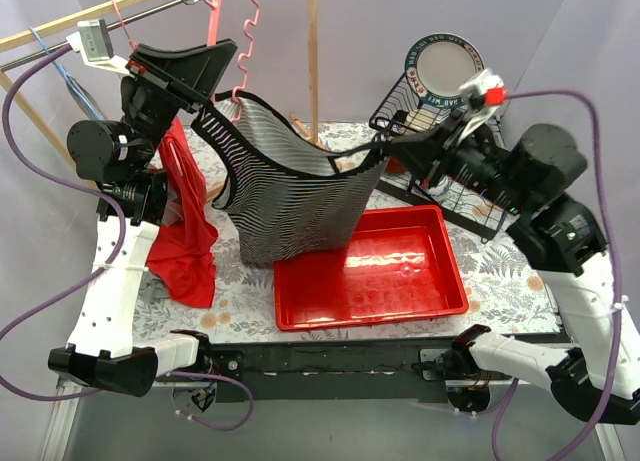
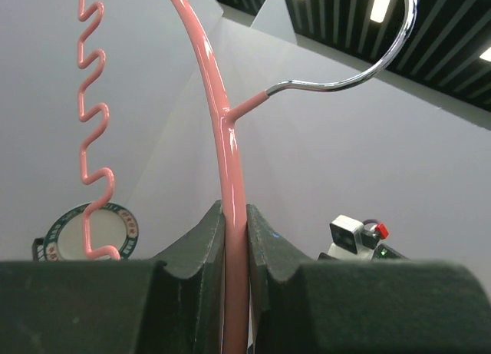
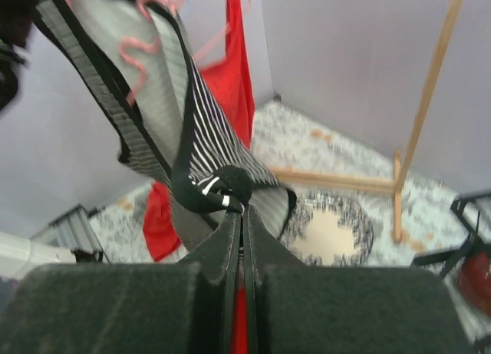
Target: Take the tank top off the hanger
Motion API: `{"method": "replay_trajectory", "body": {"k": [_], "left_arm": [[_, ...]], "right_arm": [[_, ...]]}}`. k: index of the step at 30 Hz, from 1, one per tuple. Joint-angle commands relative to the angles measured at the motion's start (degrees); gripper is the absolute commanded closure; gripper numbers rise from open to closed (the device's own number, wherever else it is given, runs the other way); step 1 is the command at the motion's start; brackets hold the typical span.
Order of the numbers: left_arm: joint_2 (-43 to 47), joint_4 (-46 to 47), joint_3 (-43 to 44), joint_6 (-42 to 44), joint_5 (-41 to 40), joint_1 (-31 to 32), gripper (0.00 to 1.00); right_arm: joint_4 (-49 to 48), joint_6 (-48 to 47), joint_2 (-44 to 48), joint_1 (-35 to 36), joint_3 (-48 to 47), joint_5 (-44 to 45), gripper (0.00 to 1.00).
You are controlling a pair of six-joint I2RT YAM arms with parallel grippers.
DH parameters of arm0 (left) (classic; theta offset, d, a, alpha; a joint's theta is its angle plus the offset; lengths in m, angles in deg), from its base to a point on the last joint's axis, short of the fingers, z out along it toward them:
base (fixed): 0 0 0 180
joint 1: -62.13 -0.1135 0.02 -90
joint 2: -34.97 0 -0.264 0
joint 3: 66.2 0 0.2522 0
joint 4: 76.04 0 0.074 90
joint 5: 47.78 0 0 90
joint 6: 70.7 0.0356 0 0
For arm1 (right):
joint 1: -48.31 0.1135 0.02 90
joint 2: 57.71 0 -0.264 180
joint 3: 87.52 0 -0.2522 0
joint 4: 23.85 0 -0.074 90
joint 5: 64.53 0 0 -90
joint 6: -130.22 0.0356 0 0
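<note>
Left gripper [image 1: 208,103]: jaws clamped on the shaft of the pink hanger [image 2: 225,116]. Right gripper [image 3: 242,216]: pinching a strap of the striped tank top [image 1: 290,196]. Tank top: stretched between both grippers, its hem beside the red tray [image 1: 455,271].

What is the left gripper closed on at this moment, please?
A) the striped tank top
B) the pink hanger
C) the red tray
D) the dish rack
B: in the left wrist view, the left gripper is shut on the wire of the pink hanger, while the right gripper is the one pinching the striped tank top.
</note>
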Motion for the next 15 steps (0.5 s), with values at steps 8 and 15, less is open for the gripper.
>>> {"method": "replay_trajectory", "body": {"k": [8,15], "left_arm": [[-2.3,14.0,8.9,-16.5,0.2,0.0,1.0],[-1.9,18.7,0.2,-20.8,0.4,0.0,1.0]], "right_arm": [[-6.2,0.6,-4.2,0.0,-24.4,-1.3,0.99],[-11.7,-2.4,3.1,-0.1,-7.8,6.2,0.99]]}}
